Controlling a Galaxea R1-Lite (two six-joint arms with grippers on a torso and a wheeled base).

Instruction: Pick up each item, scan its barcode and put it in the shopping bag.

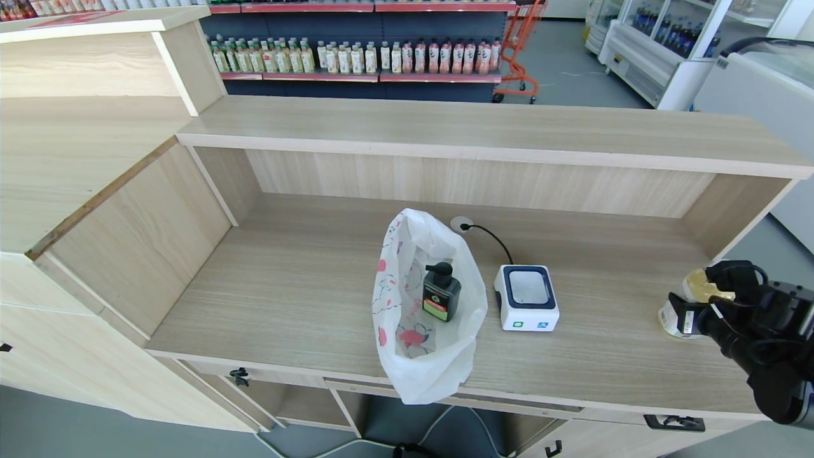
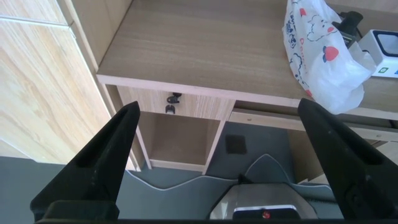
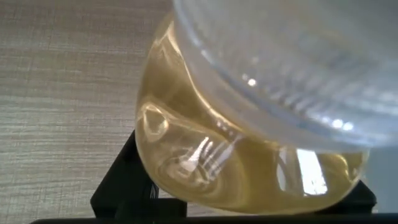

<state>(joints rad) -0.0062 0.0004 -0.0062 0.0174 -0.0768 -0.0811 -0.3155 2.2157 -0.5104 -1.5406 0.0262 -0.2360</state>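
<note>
Fingers (image 1: 682, 318) of the right gripper (image 1: 699, 304) are clamping a bottle (image 3: 249, 124) of yellow liquid at the table's (image 1: 305, 286) right end. Left gripper (image 2: 217, 109) is hanging wide open, empty, above and out past the front edge. Shopping bag (image 1: 407, 369) is lying beside the scanner (image 1: 526, 298), holding a pump bottle (image 1: 441, 294).

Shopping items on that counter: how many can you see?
2. A black pump bottle stands inside the white shopping bag; a bottle of yellowish liquid is at the right end of the counter, at the right gripper. The bag's folds could hide more.
</note>
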